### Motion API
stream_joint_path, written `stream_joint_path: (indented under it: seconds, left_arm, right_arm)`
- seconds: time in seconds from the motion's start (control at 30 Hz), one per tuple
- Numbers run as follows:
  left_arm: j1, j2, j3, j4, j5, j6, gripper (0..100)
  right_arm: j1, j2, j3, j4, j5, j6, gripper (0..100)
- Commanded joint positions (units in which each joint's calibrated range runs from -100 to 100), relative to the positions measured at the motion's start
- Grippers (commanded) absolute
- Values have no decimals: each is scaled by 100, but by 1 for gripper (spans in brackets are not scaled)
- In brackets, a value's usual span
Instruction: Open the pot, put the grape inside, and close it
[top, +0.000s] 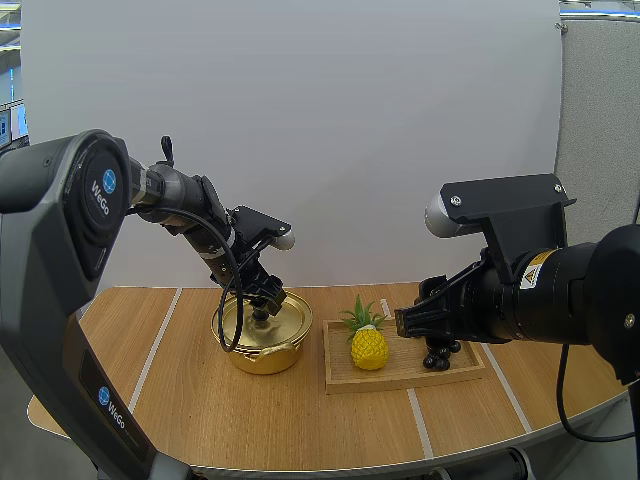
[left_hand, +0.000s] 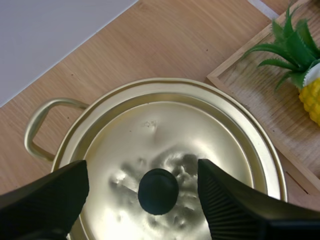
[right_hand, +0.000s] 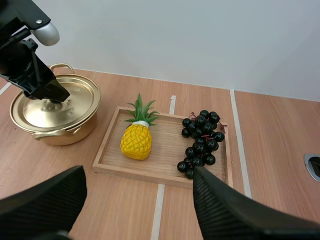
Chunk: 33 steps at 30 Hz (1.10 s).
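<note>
The left arm (top: 60, 200) carries the white word "WeGo" beside a round blue logo twice: on its shoulder joint and on its near lower link. The right arm (top: 560, 290) bears a yellow warning-triangle label whose small print is unreadable.

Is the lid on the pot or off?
On. The lid lies flat within the pot's rim, its black knob between the fingers of the open left gripper.

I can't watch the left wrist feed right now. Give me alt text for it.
The left gripper hangs open over the gold lid, one finger on each side of its black knob and clear of it; the lid sits closed on the pot. Beside the pot, a wooden tray holds a toy pineapple.
</note>
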Motion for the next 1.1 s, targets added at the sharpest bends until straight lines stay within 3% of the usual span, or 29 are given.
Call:
stream_joint_path:
  seconds: [0.0, 0.47, 0.5, 0.63, 0.7, 1.07]
  left_arm:
    - [-15, 198, -46, -107, -100, 7, 100]
    - [-15, 285, -46, -107, 195, 7, 100]
    - [-15, 285, -46, -107, 254, 7, 90]
    - [-15, 237, -46, -107, 438, -14, 24]
    - [-15, 158, -46, -107, 429, -34, 1]
    - [-15, -1039, -424, -85, 1134, -235, 0]
  right_arm:
    - [-18, -2, -49, -32, -61, 14, 100]
    - [-18, -2, -49, -32, -61, 14, 100]
    - [-18, -2, -49, -32, -61, 14, 100]
    - [-18, -2, -49, -32, -61, 14, 100]
    - [-18, -2, -49, -32, -61, 14, 100]
    - [-18, -2, -49, -32, -61, 14, 100]
